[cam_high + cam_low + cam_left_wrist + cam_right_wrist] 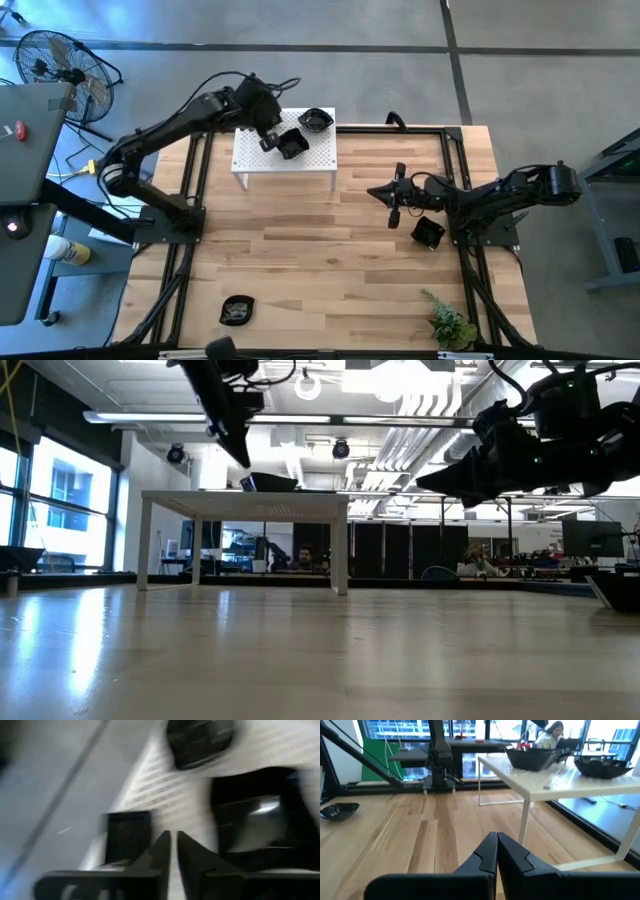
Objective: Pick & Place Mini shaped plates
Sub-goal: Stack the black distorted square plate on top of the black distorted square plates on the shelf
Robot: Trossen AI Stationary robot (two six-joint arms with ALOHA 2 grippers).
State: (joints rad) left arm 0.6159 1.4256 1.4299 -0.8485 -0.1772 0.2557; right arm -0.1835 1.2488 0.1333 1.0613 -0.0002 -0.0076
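Three glossy black mini plates sit on the white perforated platform point(285, 158): a square one point(293, 145), a small one under my left arm and a scalloped one point(316, 121) at the far right corner. Another square plate point(428, 233) lies on the wooden table by the right arm's base, and one more point(237, 310) lies near the near edge. My left gripper point(268, 138) hovers shut over the platform, just left of the square plate point(255, 820), its tips above the platform top point(247, 463). My right gripper point(392, 196) is shut, held level above the table and pointing left toward the platform point(560, 780).
A small green plant point(450, 322) stands at the near right corner. Black frame rails point(195, 190) run along both sides of the table. A fan point(60, 65) and a desk stand off the table's left side. Bare wood point(320, 250) lies between the platform and the near edge.
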